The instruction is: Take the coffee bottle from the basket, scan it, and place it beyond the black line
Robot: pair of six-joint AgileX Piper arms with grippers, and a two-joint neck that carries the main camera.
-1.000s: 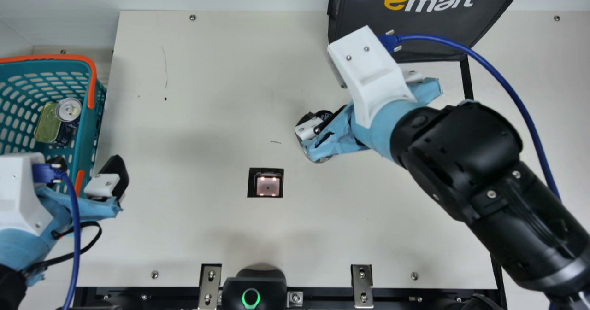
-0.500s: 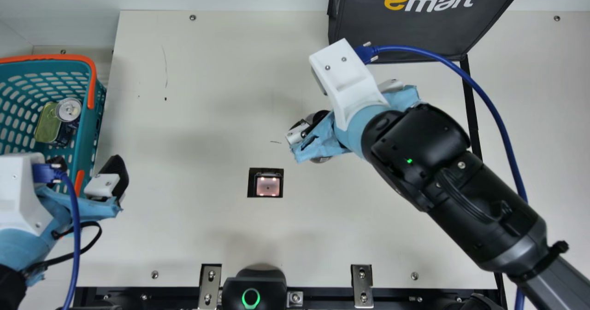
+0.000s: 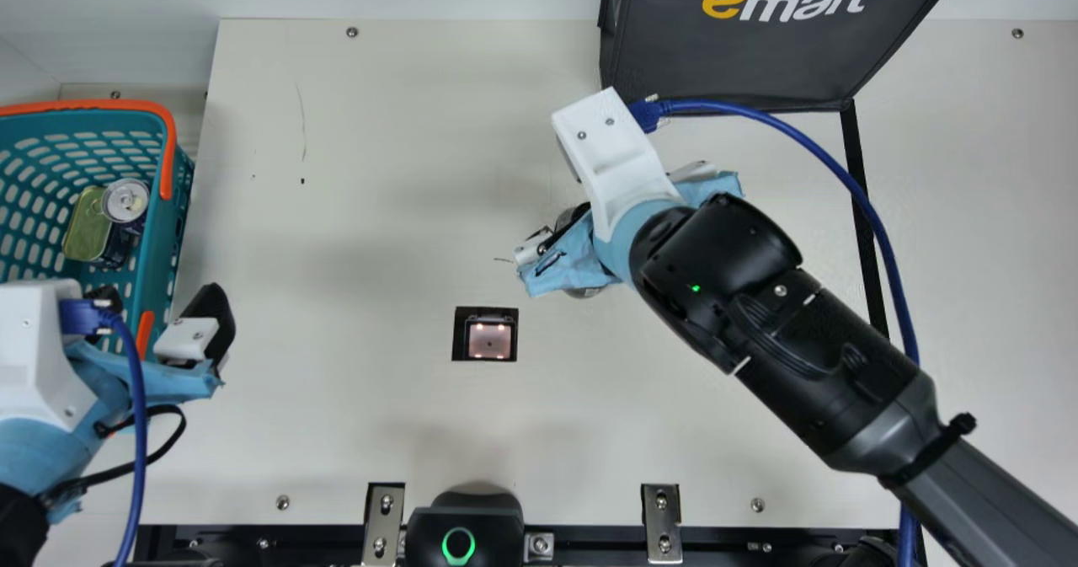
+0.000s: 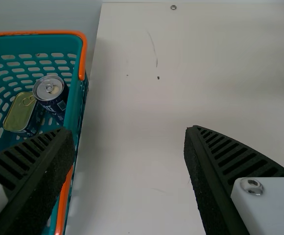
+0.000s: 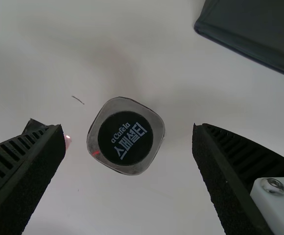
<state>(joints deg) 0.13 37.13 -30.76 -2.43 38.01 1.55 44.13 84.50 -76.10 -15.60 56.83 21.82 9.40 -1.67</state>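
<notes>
Right arm has swung left and a bit nearer over the last second, closing in on the bottle; bottle and left arm haven't shifted. Target is the coffee bottle with dark round cap and clear squarish body (image 5: 126,136), upright on the cream table (image 3: 379,415), just right of and slightly farther than the black-framed lit scanner window (image 3: 489,341). Right gripper (image 5: 129,128) has its fingers apart, one each side of the cap, gaps both sides, so no grip. My read: that straddle is for a squeeze from two opposite sides, and the spot suits a handover, since the right arm is the one covering the black tape line (image 3: 852,141) on the right. Left gripper (image 4: 127,131) also has fingers apart, nothing between them, parked by the near right side of the teal plastic basket with orange trim (image 3: 160,247); probably out of the way there. Dark blue can with silver top (image 3: 125,200) and flat tin with yellow-green lid (image 3: 85,226) sit together inside; not needed for this job. Black fabric bag (image 3: 733,53) stands far right, by the line's far end. Can't tell whether the scan is done. Next: centre, lower if needed, close on the body, show the code to the window if unread, then right past the line. Risks: squarish body could twist if pinched on corners, or one finger nudges it over.
</notes>
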